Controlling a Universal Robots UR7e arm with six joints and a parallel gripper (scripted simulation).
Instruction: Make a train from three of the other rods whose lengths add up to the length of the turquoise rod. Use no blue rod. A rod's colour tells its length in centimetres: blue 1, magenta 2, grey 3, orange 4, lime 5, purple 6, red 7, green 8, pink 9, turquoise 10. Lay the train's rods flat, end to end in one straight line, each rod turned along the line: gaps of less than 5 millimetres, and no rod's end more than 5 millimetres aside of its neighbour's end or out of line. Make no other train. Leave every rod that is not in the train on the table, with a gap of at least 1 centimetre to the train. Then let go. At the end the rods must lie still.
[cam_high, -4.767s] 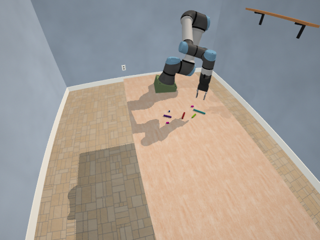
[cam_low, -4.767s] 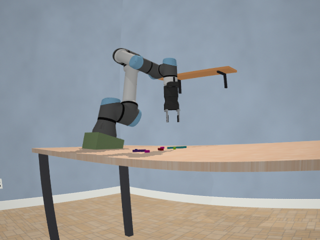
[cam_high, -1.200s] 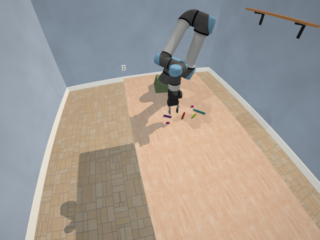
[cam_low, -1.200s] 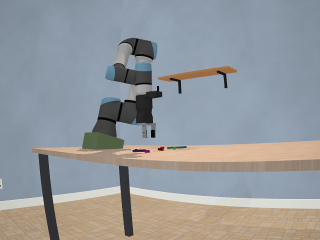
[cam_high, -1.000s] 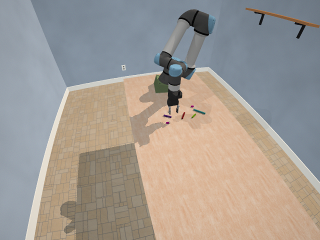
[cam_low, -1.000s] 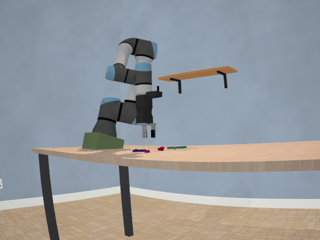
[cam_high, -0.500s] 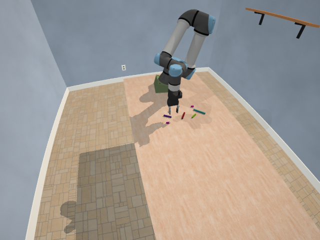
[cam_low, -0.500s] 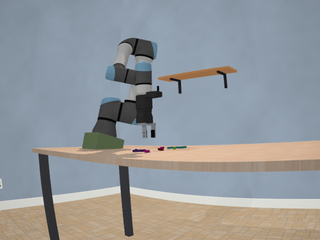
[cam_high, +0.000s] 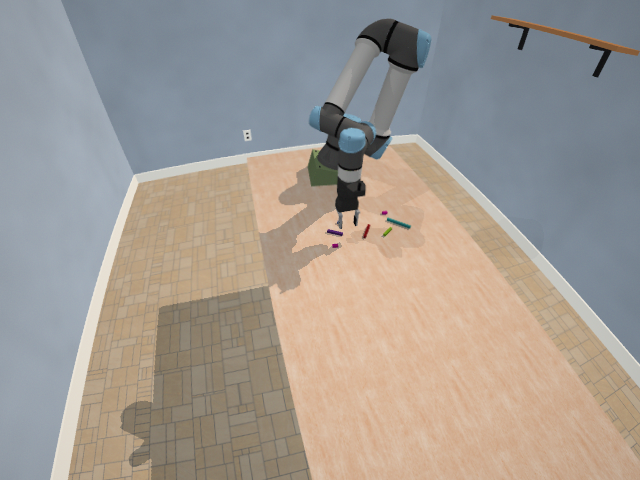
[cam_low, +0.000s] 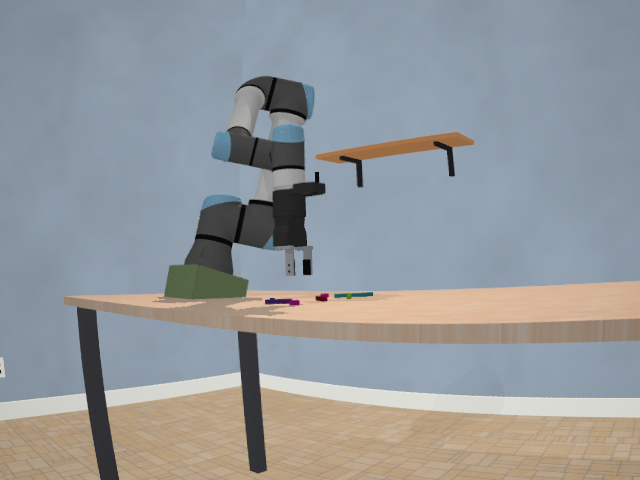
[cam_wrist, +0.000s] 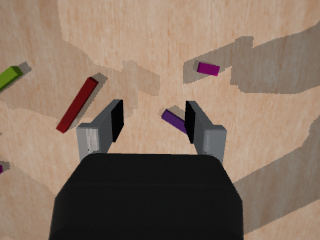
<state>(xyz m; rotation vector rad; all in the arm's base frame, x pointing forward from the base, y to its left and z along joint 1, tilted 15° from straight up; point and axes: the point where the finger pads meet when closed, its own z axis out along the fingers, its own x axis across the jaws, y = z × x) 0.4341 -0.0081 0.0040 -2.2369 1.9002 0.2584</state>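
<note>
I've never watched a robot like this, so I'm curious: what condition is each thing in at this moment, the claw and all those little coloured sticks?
Gripper: open, empty, hanging above the table.
Purple rod: flat, loose, partly hidden by a finger in the wrist view.
Red rod: flat, alone.
Lime rod: flat, alone.
Turquoise rod: flat, untouched.
Two magenta rods: flat, far apart.
No rods joined yet.

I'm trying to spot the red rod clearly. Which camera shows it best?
The wrist view: the red rod lies large and unobstructed, left of the open tool. The top view shows a tiny sliver; the exterior view only a dark red end.
</note>
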